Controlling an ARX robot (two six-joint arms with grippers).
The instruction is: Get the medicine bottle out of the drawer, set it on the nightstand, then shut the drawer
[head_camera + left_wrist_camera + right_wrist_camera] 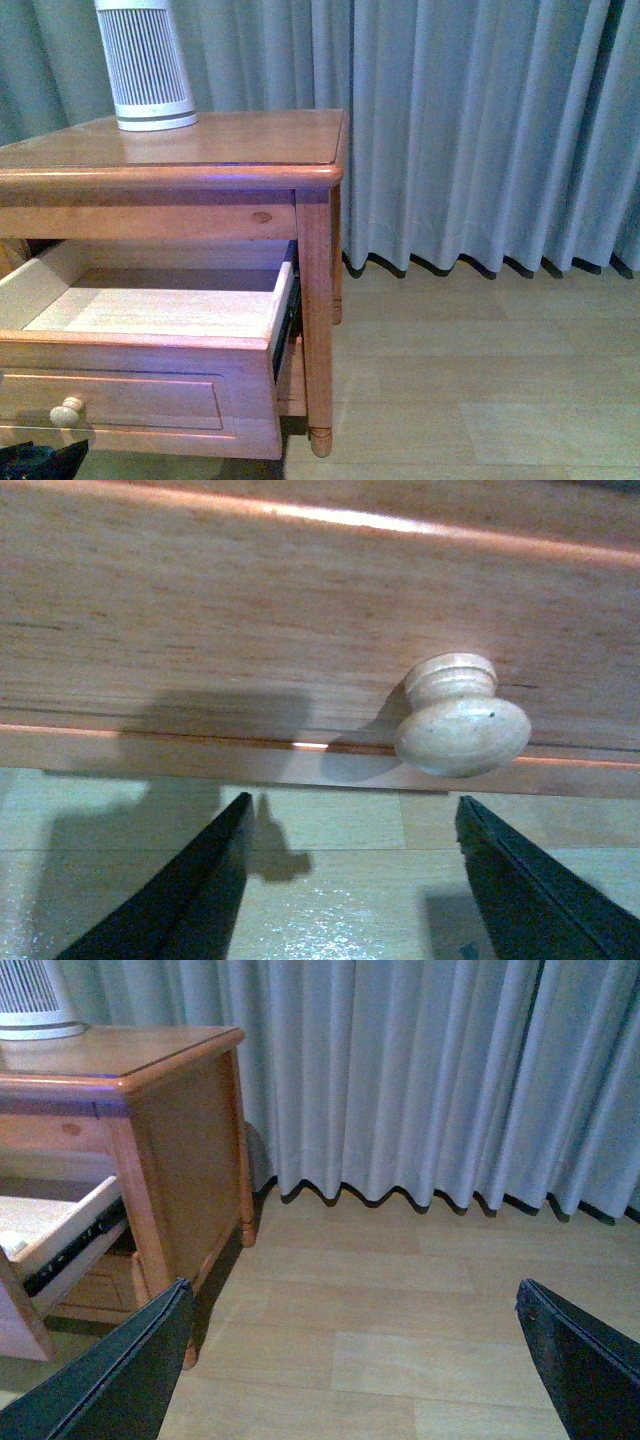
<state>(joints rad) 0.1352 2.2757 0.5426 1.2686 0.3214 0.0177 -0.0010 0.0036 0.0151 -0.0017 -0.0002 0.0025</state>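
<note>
drawer [140, 395]: pulled out of nightstand [230, 140]
left gripper [355, 805]: jaws spread; just short of knob [462, 720], not touching
right gripper [353, 1287]: jaws spread wide; over floor [400, 1340]

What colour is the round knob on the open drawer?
The small round knob is pale cream; the left wrist view shows it best.
</note>
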